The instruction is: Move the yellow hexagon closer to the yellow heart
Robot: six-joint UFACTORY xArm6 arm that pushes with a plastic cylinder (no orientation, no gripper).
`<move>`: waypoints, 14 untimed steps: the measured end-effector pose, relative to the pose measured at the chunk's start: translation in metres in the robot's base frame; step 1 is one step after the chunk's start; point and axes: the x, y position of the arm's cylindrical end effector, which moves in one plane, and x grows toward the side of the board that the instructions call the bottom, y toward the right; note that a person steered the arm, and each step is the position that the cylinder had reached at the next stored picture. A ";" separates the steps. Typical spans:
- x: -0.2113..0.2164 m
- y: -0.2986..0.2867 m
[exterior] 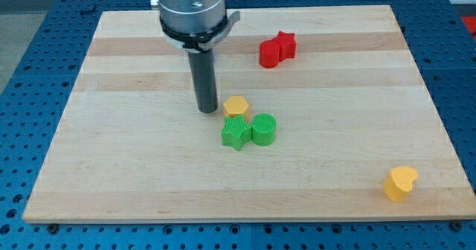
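The yellow hexagon [236,106] lies near the board's middle. The yellow heart [401,183] stands far off at the view's bottom right, near the board's corner. My tip [207,110] rests on the board just to the left of the yellow hexagon, with a small gap between them. A green star [236,133] and a green cylinder [263,129] sit side by side just below the hexagon, the star touching or almost touching it.
A red cylinder [269,54] and a red star [285,45] sit together at the view's top right of centre. The wooden board [111,168] lies on a blue perforated table. The arm's grey body [191,8] hangs over the board's top edge.
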 end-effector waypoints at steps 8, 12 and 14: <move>-0.012 0.102; 0.000 0.163; -0.017 0.177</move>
